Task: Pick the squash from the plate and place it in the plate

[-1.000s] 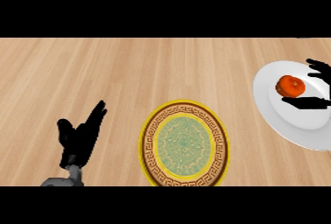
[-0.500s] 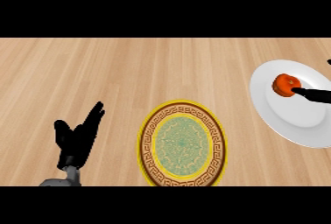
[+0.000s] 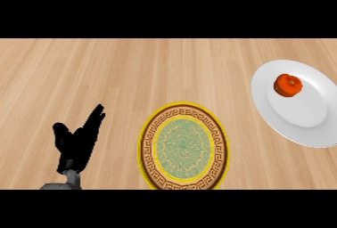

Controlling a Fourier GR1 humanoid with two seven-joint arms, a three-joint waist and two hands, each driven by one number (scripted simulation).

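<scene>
Sitting on upper left part of plain white round plate point(image 3: 309, 120), right side of light wooden worktop point(image 3: 132, 67): small orange-red squash point(image 3: 288, 84). Yellow-rimmed patterned plate point(image 3: 145, 147) centre-front, well apart. Left robot hand point(image 3: 76, 147) lower left, fingers straight, upright, holding nothing.

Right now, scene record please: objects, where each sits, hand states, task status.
surface: light wooden counter top
target plate: white round plate, right side, partly cut off by the view's edge
item: small round orange-red squash, lying on the white plate's upper-left part
source plate: yellow-rimmed round plate with green patterned centre, lower middle, nothing on it
left hand: open, fingers up, resting lower left, apart from both plates
right hand: not in view
task status: squash placed on the white plate
</scene>
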